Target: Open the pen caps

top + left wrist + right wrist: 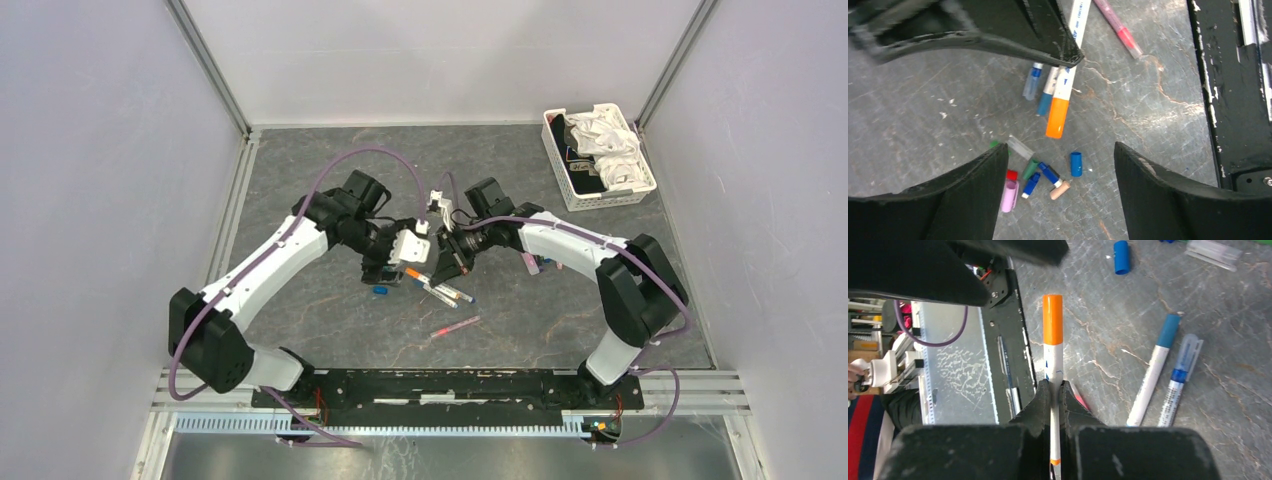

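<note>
My right gripper is shut on the white barrel of a pen whose orange cap is still on, and holds it above the table. In the left wrist view this orange cap points toward my left gripper, which is open and empty just short of it. Below the left gripper lie several loose pen caps: blue, pink, red, green and peach. In the top view both grippers meet mid-table.
Two blue-capped pens lie on the table beside the held pen. A pink pen lies nearer the black base rail. A white slotted basket with white cloth stands at the back right.
</note>
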`<state>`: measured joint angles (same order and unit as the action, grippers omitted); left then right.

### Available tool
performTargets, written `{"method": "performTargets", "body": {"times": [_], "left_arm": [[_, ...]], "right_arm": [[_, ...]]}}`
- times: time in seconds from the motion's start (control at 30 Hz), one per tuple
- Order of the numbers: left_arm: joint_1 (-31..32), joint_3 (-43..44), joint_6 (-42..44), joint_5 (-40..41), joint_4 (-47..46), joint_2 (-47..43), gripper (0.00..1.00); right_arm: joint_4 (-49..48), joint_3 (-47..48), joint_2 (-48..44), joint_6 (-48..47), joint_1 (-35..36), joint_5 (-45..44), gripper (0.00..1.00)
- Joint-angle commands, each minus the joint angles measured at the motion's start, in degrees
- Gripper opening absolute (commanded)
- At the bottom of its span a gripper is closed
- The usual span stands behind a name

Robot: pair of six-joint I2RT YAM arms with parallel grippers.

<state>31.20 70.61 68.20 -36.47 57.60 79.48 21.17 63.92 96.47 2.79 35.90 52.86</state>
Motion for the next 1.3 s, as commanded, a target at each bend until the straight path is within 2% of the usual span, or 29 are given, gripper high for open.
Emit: {"method": "performTargets", "body": {"times": [0.0,0.2,0.47,0.57,0.67,0.73,0.87,0.97,1.03,1.17,1.27], "left_arm": [[2.5,-2.0,4.8,2.1,1.0,1.0,0.80],[3.8,-3.2,3.4,3.2,-1.9,1.2,0.63],[5.9,-3.4,2.9,4.7,-2.7,2.9,0.47],[6.5,-3.9,2.9,5.7,-2.7,3.3,0.36],[6.8,-3.9,2.9,7.1,-2.7,3.6,0.19],[7.0,-3.5,2.8,7.9,-2.7,3.7,0.04],[7.0,-2.7,2.2,8.4,-2.7,3.7,0.02],[7.1,-1.8,1.6,7.9,-2.7,3.7,0.02],[7.2,-1.4,1.6,7.9,-2.6,3.7,0.02],[7.2,-1.0,1.7,10.1,-1.8,3.5,0.02],[7.0,-1.7,2.4,14.4,-1.8,3.2,0.02]], "right_arm": [[-2.9,2.7,0.2,2.6,0.3,5.7,0.00],[-5.3,3.5,1.7,5.2,0.4,7.5,0.00],[-5.9,4.4,3.0,6.3,0.9,8.9,0.00],[-7.0,4.1,3.1,7.1,1.0,9.3,0.00],[-7.9,3.8,3.3,7.7,1.0,9.5,0.00],[-9.0,3.1,3.3,8.4,1.2,9.4,0.09],[-11.0,2.3,4.2,9.5,2.5,9.3,0.26],[-11.6,3.0,5.9,9.9,3.8,9.2,0.29],[-12.2,3.3,6.7,10.7,3.9,8.9,0.25],[-12.5,3.0,6.5,11.2,3.6,7.5,0.00],[-11.9,1.0,4.4,10.6,2.4,6.1,0.00]]}}
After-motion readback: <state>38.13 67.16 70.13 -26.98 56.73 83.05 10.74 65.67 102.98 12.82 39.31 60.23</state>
